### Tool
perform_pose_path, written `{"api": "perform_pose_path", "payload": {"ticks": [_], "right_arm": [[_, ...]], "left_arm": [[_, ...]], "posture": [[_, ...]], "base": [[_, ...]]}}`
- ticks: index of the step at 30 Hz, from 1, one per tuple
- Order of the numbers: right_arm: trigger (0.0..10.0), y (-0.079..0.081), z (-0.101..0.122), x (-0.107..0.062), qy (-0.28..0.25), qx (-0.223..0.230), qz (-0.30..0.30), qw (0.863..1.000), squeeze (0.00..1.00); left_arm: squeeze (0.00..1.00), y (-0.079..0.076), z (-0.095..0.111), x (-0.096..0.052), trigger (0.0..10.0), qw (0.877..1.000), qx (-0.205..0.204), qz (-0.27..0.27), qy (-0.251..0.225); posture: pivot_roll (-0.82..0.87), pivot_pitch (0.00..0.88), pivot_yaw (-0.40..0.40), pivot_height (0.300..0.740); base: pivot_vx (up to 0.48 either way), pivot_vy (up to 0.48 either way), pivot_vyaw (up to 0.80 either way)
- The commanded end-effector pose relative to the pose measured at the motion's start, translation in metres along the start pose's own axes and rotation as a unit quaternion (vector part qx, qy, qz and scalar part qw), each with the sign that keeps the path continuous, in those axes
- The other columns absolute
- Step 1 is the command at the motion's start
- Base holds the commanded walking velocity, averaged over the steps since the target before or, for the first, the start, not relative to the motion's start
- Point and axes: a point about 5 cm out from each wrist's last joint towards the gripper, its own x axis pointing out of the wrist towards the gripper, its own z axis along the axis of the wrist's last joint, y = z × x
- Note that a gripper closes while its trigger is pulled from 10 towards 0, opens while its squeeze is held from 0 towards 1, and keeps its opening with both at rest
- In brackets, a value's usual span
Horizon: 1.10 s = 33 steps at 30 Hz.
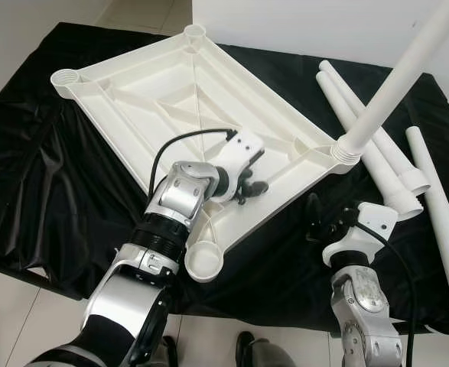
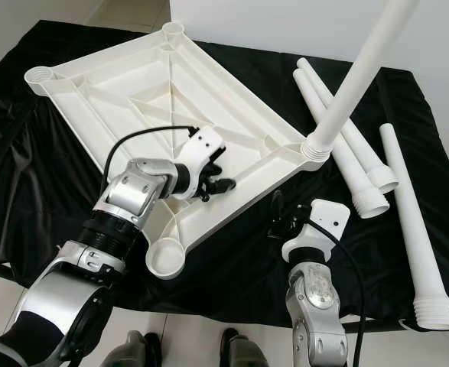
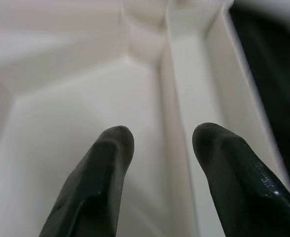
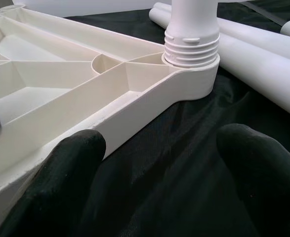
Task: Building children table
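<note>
Plain white tabletop and white legs — glossy black cloth — silver arms, black fingers.

Upturned tabletop lies on table, one leg standing in its right corner socket. Three loose legs lie right of it.

A black cloth covers the low surface — creased and glossy, hanging over its near edge above the pale floor. On it lies the white tabletop, underside up, and to its right three loose white legs — side by side.
</note>
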Motion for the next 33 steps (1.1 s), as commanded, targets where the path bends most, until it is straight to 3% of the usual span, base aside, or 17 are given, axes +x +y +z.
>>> {"api": "perform_pose_path", "payload": {"ticks": [1,3,6,7,10,12,16,18,20,21,24,25,32,33], "right_arm": [[10.0,-0.003,-0.003,-0.003,0.009,0.001,-0.007,1.000,0.00],[10.0,-0.003,-0.003,-0.003,0.009,0.001,-0.005,1.000,0.00],[10.0,-0.002,-0.003,-0.002,0.009,0.000,-0.003,1.000,0.00],[10.0,-0.002,-0.003,-0.001,0.008,0.000,-0.002,1.000,0.00],[10.0,-0.002,-0.003,-0.001,0.008,0.000,-0.001,1.000,0.00],[10.0,-0.002,-0.003,-0.001,0.008,-0.002,0.003,1.000,0.00],[10.0,-0.001,-0.003,-0.002,0.008,-0.004,0.009,1.000,0.00],[10.0,0.003,-0.003,-0.004,0.008,-0.009,0.030,0.999,0.00],[10.0,0.003,-0.003,-0.004,0.008,-0.009,0.030,0.999,0.00],[10.0,0.009,-0.006,-0.008,0.017,-0.012,0.062,0.998,0.00],[10.0,0.013,-0.008,-0.010,0.023,-0.012,0.080,0.996,0.00],[10.0,0.014,-0.008,-0.011,0.025,-0.011,0.086,0.996,0.00],[10.0,0.015,-0.010,-0.011,0.031,-0.014,0.100,0.994,0.00],[10.0,0.014,-0.010,-0.011,0.031,-0.014,0.102,0.994,0.00]], "left_arm": [[0.00,0.001,0.005,-0.004,10.0,1.000,0.001,0.018,-0.025],[0.00,0.002,0.012,-0.017,10.0,0.998,0.006,-0.022,-0.064],[0.00,0.006,0.012,-0.026,10.0,0.996,0.011,-0.037,-0.074],[0.00,0.011,0.007,-0.033,10.0,0.997,0.030,-0.040,-0.067],[0.00,0.015,0.002,-0.037,10.0,0.997,0.038,-0.036,-0.056],[0.00,0.026,-0.012,-0.046,10.0,0.997,0.072,-0.024,-0.022],[0.00,0.029,-0.020,-0.052,10.0,0.996,0.089,-0.025,-0.004],[0.00,0.032,-0.030,-0.064,10.0,0.992,0.120,-0.040,0.019],[0.00,0.032,-0.030,-0.064,10.0,0.992,0.120,-0.040,0.019],[0.00,0.036,-0.035,-0.072,10.0,0.989,0.138,-0.050,0.029],[0.00,0.038,-0.038,-0.078,10.0,0.987,0.145,-0.057,0.036],[1.00,0.040,-0.039,-0.080,10.0,0.987,0.145,-0.059,0.039],[1.00,0.049,-0.041,-0.092,10.0,0.984,0.157,-0.063,0.048],[0.00,0.049,-0.043,-0.096,10.0,0.982,0.165,-0.075,0.054]], "posture": [[-0.01,0.212,0.002,0.740],[-0.01,0.212,-0.001,0.740],[-0.01,0.209,-0.004,0.740],[-0.01,0.209,-0.004,0.740],[0.00,0.206,-0.005,0.740],[0.00,0.203,-0.007,0.740],[-0.01,0.200,-0.006,0.740],[-0.01,0.200,-0.006,0.740],[-0.01,0.200,-0.006,0.740],[-0.01,0.197,-0.007,0.740],[-0.01,0.197,-0.007,0.740],[-0.01,0.195,-0.013,0.740],[-0.01,0.195,-0.013,0.740],[-0.01,0.193,-0.017,0.740]], "base": [[0.000,0.000,0.00],[0.000,0.000,0.00],[0.000,0.000,0.00],[0.000,0.000,0.00],[0.000,0.000,0.00],[0.000,0.000,0.00],[0.000,0.000,0.00],[0.000,0.000,0.00],[0.000,0.000,0.00],[0.000,0.000,0.00],[0.000,0.000,0.00],[0.000,0.000,0.00],[0.000,0.000,0.00],[0.000,0.000,0.00]]}}
